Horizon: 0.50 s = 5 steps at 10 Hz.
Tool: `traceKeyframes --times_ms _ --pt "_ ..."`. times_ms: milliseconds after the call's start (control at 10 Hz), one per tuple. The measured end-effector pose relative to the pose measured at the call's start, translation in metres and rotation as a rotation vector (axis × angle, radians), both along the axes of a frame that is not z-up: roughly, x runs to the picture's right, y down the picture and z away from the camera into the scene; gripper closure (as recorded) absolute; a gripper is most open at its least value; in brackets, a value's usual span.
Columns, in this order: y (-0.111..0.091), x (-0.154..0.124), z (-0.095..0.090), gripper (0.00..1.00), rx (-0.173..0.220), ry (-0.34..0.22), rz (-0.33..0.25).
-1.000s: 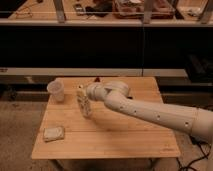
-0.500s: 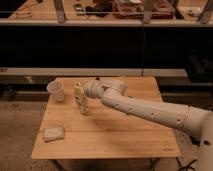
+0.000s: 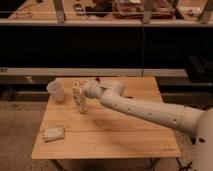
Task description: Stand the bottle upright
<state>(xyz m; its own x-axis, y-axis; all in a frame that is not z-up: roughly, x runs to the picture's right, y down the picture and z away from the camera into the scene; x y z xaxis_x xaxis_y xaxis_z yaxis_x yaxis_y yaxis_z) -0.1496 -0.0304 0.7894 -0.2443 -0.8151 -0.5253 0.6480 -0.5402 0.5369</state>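
The bottle (image 3: 79,101), small and cream-white with a pale label and a white cap, stands upright on the wooden table (image 3: 120,135), left of its middle. My gripper (image 3: 85,94) is right beside the bottle's upper part on its right, at the end of the white arm that reaches in from the right. I cannot tell whether it touches the bottle.
A translucent white cup (image 3: 56,90) stands just left of the bottle near the table's back left corner. A flat pale packet (image 3: 53,133) lies near the front left edge. Dark shelving runs behind the table.
The bottle, tilted at the gripper a second ago, now stands upright on the table slightly further left. The arm has shifted left with it.
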Motion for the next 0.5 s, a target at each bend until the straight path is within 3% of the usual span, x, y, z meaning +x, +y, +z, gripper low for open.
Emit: traceKeyframes --times_ms 500 --pt "0.0107 0.0097 -0.0012 0.26 0.019 -0.018 0.008"
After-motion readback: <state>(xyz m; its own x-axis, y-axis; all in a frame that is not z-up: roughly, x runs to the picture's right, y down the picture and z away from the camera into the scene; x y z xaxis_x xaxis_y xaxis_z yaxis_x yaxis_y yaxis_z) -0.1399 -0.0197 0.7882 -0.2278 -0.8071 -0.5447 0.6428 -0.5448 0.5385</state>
